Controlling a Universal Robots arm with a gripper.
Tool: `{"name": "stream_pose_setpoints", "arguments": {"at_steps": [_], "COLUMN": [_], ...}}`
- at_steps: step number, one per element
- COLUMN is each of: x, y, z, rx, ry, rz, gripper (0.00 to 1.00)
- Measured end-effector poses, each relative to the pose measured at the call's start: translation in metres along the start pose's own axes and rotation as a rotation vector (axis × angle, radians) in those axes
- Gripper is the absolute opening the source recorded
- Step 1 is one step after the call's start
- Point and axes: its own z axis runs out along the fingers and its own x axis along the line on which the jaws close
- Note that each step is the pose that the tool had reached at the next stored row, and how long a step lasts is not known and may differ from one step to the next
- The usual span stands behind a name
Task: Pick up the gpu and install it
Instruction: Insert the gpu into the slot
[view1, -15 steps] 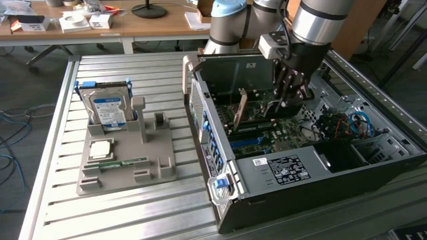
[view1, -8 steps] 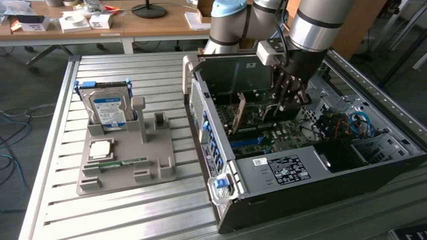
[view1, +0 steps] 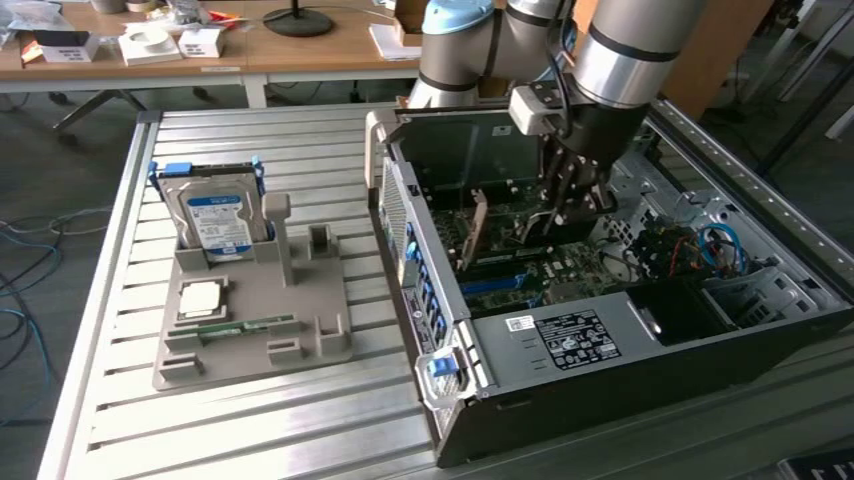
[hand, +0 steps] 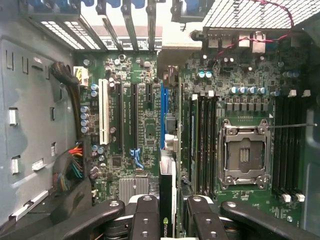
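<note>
**A:** Fingers (hand: 146, 216) first: how do they stand?

**B:** Clamped. The two black pads of the gripper (hand: 172, 204) press on either face of the gpu (hand: 166, 185), which shows edge-on between them in the wrist view.

**A:** And where is the card?

**B:** Inside the computer case (view1: 601, 345), upright over the motherboard (hand: 135, 125). Its thin edge runs in line with the blue slot (hand: 164, 105), with black slots and a white slot (hand: 104, 112) to one side. Whether it is seated in the slot I cannot tell.

**A:** What lies on its other side?

**B:** The processor socket (hand: 243, 152), between banks of memory slots.

**A:** And outside the case?

**B:** The arm (view1: 627, 50) reaches down into the case from above. On the exterior view's left, a grey holder (view1: 314, 335) sits on the slatted table (view1: 267, 430). The hard drive (view1: 218, 215) stands upright in it. A memory stick (view1: 247, 326) lies flat in it, apart from the drive.
</note>
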Motion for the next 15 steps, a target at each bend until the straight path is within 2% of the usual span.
{"name": "stream_pose_setpoints", "arguments": {"at_steps": [8, 12, 15], "x": [0.000, 0.000, 0.000], "y": [0.0018, 0.0019, 0.0050], "z": [0.0104, 0.0106, 0.0109], "rx": [-0.0001, 0.0000, 0.0001], "ry": [-0.0001, 0.0001, -0.0003], "rz": [0.000, 0.000, 0.000], "gripper": [0.26, 0.26, 0.26]}}
